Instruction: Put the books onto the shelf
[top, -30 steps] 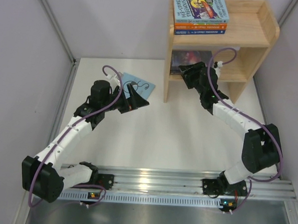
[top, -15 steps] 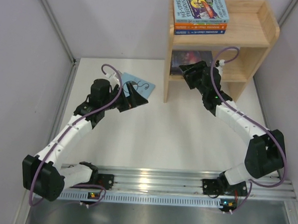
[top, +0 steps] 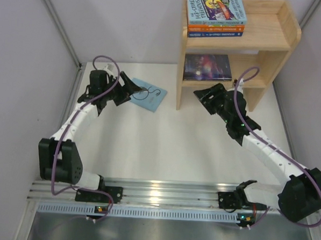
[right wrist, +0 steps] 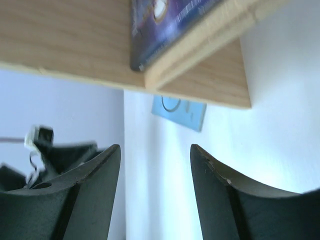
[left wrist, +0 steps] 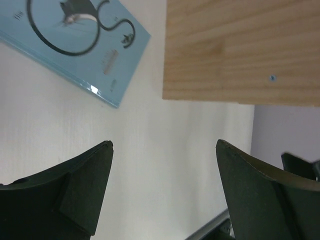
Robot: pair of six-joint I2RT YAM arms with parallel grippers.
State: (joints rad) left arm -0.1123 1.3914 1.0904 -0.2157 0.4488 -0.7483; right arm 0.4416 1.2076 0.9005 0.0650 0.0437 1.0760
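The wooden shelf (top: 264,42) stands at the back right. Its top level holds a stack of three books (top: 216,16): light blue uppermost, then orange, then dark blue. A dark purple galaxy book (top: 207,67) lies flat on the lower level, its corner (right wrist: 165,25) showing in the right wrist view. A pale blue book (top: 149,94) with a line drawing (left wrist: 75,40) lies on the table left of the shelf. My left gripper (top: 131,87) sits open at that book's left edge, its jaws (left wrist: 164,145) empty. My right gripper (top: 206,95) hangs open and empty (right wrist: 156,147) just in front of the lower level.
The shelf's left side panel (left wrist: 240,50) stands close to the right of the pale blue book. Pale walls close in the table on the left (top: 22,91) and right (top: 312,106). A metal rail (top: 167,193) with both arm bases runs along the near edge.
My left arm swung back and left, taking the gripper off the pale blue book to its left edge. My right gripper drew back out of the lower level, leaving the galaxy book there.
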